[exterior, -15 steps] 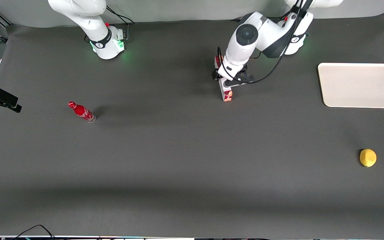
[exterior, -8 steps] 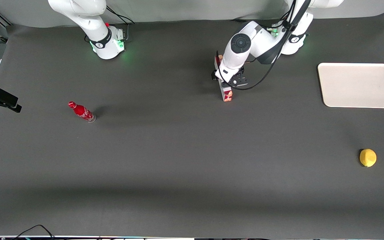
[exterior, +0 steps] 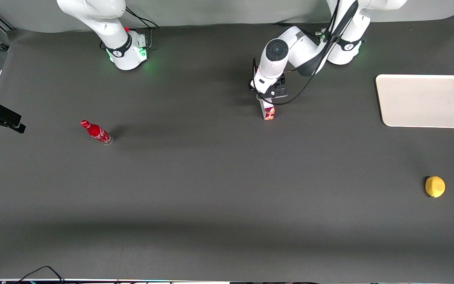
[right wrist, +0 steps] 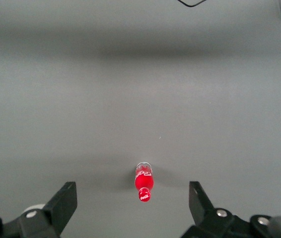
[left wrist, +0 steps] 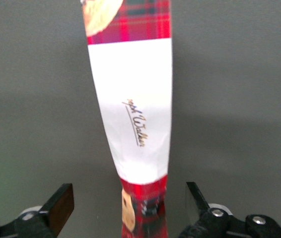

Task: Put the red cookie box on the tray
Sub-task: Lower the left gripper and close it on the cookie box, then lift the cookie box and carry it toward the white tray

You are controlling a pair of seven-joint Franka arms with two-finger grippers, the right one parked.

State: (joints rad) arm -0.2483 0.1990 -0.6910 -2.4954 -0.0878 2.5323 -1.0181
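Note:
The red cookie box lies on the dark table mat, its long side running away from the front camera; only its nearer end shows under the arm. In the left wrist view the red cookie box shows its white label patch and red plaid ends. My left gripper hangs over the box's middle, open. Its dark fingers stand one on each side of the box with a gap to each. The cream tray lies apart, toward the working arm's end of the table, with nothing on it.
A yellow lemon sits nearer the front camera than the tray. A small red soda bottle lies toward the parked arm's end of the table and also shows in the right wrist view as the bottle.
The left arm has come down and drawn back slightly, bringing the open gripper lower around the box. The box, tray, lemon and bottle have not moved.

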